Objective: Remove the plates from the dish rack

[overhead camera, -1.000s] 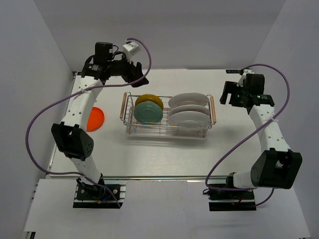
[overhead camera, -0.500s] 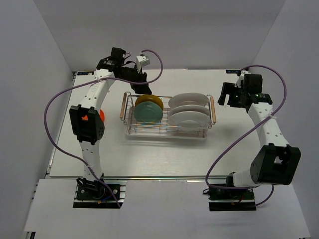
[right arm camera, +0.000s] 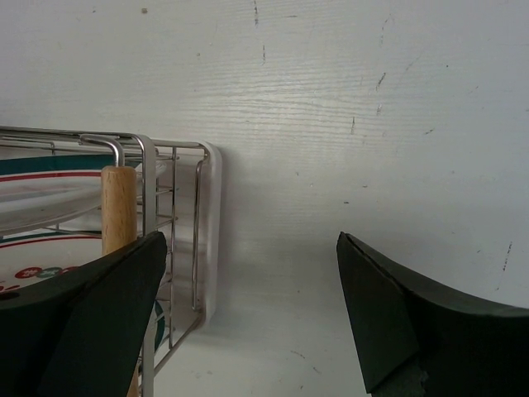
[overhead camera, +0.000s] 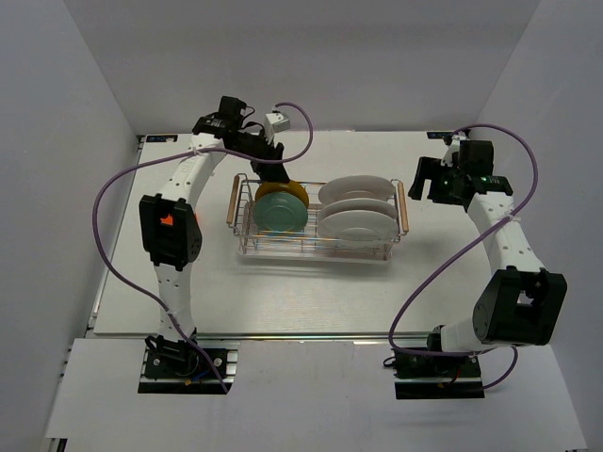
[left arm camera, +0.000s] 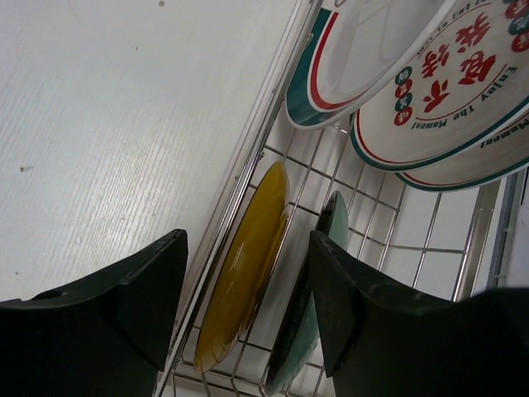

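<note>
Left fingers [left arm camera: 116,306] wide over yellow plate [left arm camera: 248,265]

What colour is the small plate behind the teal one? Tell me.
Yellow plate; left wrist view shows it best.

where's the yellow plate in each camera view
Top external: yellow plate at the left end of the rack, behind the teal plate.
Left wrist: lower centre, on edge beside the rack's wire wall.
Right wrist: not in it.
Shared landmark: the rack, seen in all three views.
</note>
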